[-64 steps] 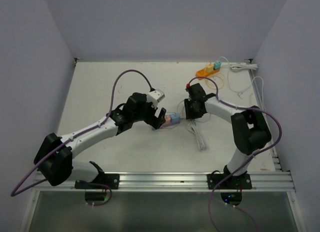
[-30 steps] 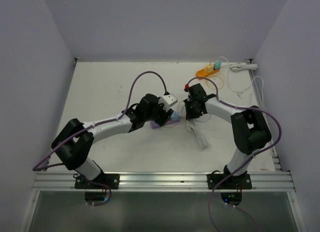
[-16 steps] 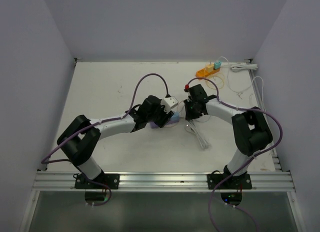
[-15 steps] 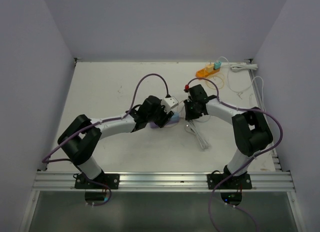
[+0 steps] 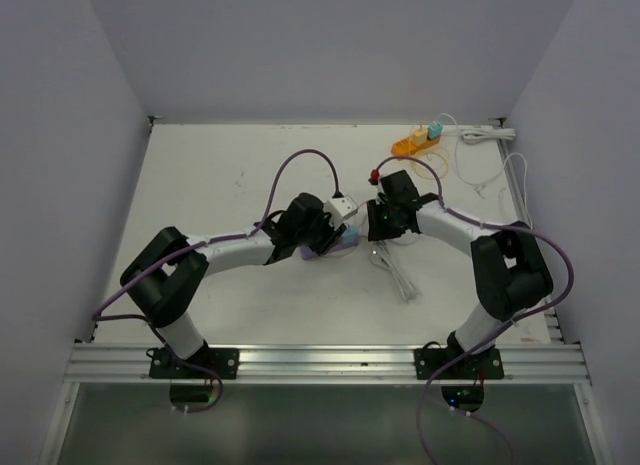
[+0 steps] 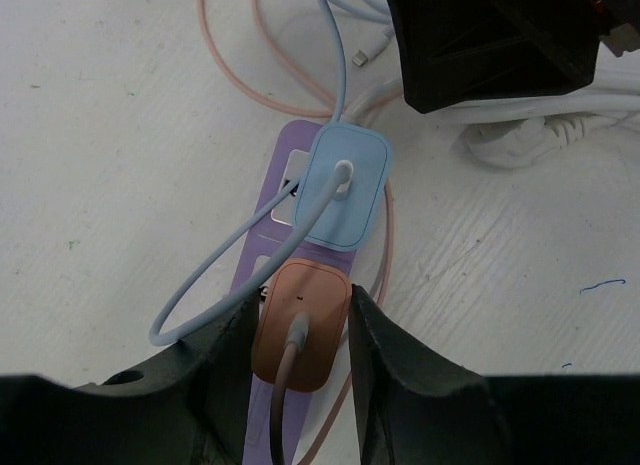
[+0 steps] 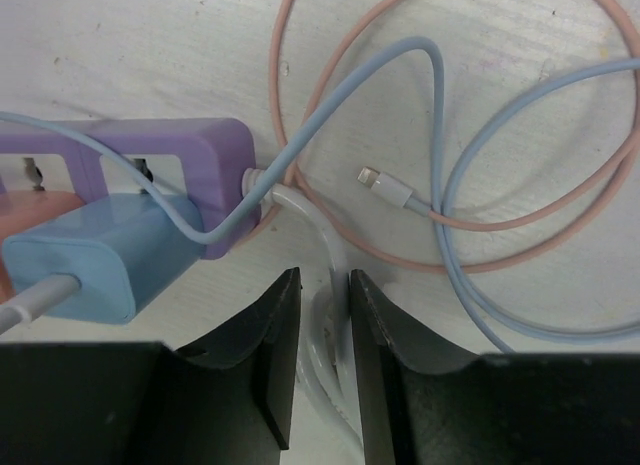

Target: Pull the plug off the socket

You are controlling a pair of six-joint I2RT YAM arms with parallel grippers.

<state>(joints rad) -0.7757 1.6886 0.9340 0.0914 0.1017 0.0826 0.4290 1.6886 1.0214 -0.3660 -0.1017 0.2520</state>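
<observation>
A purple power strip (image 6: 258,247) lies flat on the white table with two plugs in its sockets. My left gripper (image 6: 300,330) is shut on the orange plug (image 6: 305,310), one finger pressed on each side. The blue plug (image 6: 343,185) sits in the socket just beyond it. In the right wrist view, the strip's end (image 7: 190,150) and the blue plug (image 7: 95,255) lie to the left. My right gripper (image 7: 324,285) stands narrowly open, with the strip's white cord (image 7: 325,240) between its fingers. From above, both grippers meet at the strip (image 5: 347,241).
Pink and pale blue charging cables (image 7: 440,185) loop on the table around the strip's end. A bundle of white cord (image 5: 395,270) lies near the right arm. An orange power strip (image 5: 417,140) and another bundle of white cord (image 5: 487,133) sit at the back right.
My left arm reached right over the purple strip and its jaws closed on the orange plug. My right gripper's jaws closed in a little around the white cord.
</observation>
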